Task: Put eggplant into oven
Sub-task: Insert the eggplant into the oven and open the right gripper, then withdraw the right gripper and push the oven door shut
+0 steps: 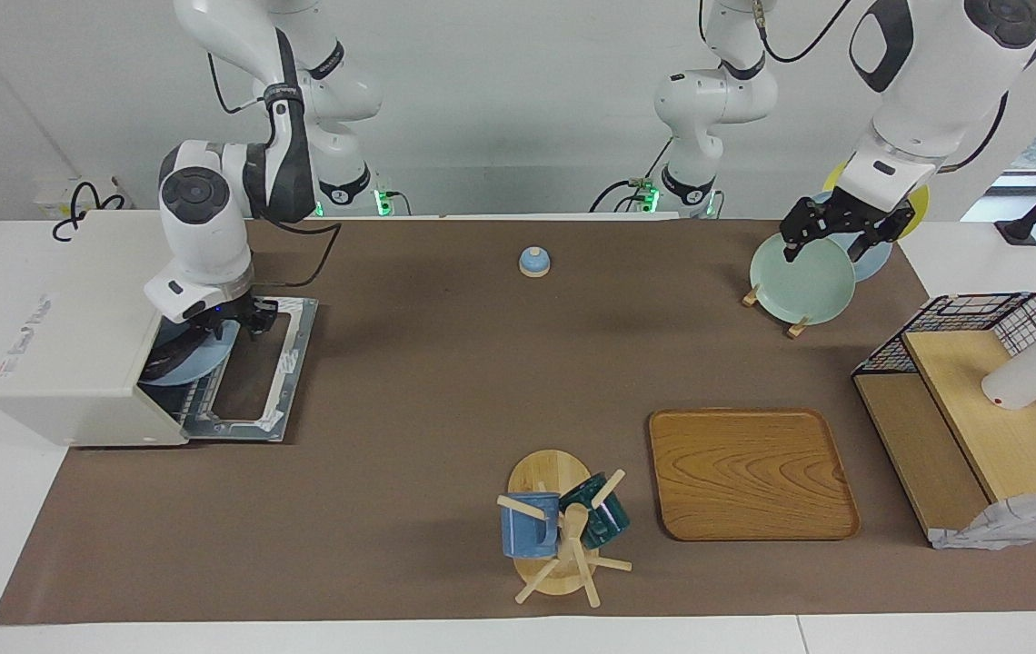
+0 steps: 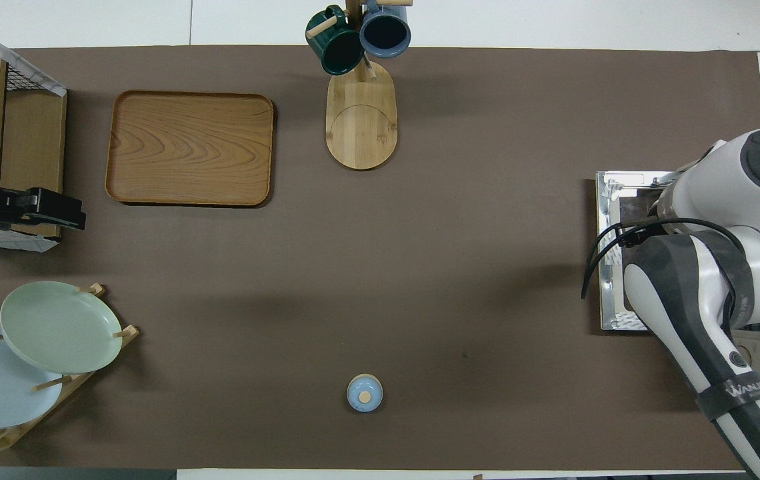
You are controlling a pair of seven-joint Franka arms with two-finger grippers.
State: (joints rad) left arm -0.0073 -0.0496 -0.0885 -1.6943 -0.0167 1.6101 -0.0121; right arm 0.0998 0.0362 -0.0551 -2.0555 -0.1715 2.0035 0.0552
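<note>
Counter (image 1: 409, 381) under brown mat. Oven (image 1: 73, 363) at right arm's end, door dropped open; blue plate (image 1: 195, 359) on its rack, dark eggplant (image 1: 164, 368) lying on plate. Right claw (image 1: 241, 320) over plate at oven mouth, opening unclear. Left claw (image 1: 831, 238) spread open, empty, high beside plate rack.

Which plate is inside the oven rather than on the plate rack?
The light blue plate on the oven's wire rack, by the right gripper; the green, blue and yellow ones stand racked.
</note>
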